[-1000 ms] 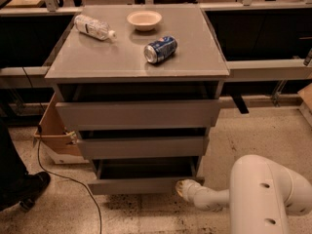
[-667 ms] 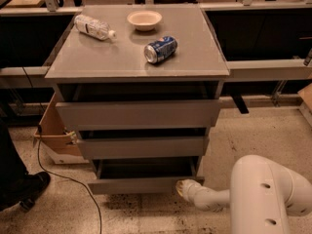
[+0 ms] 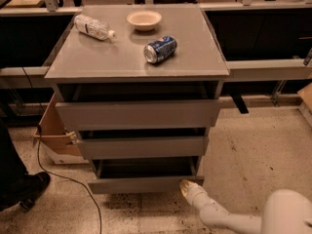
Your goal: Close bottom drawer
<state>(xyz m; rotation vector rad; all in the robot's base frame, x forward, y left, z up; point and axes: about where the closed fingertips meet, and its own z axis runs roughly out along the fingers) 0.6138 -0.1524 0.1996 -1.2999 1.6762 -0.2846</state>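
Camera view: narrow grey handleless bottom drawer (image 3: 141, 183) stands open at lower centre. I see the pale gripper (image 3: 187, 187) just beside its front's right end, and I cannot tell its grip state. I judge this the approach; next comes a square push inward.

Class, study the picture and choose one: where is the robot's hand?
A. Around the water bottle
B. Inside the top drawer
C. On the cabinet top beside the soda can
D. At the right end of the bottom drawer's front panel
D: the hand sits low down, right at the right end of the front panel of the bottom drawer, which stands pulled out.
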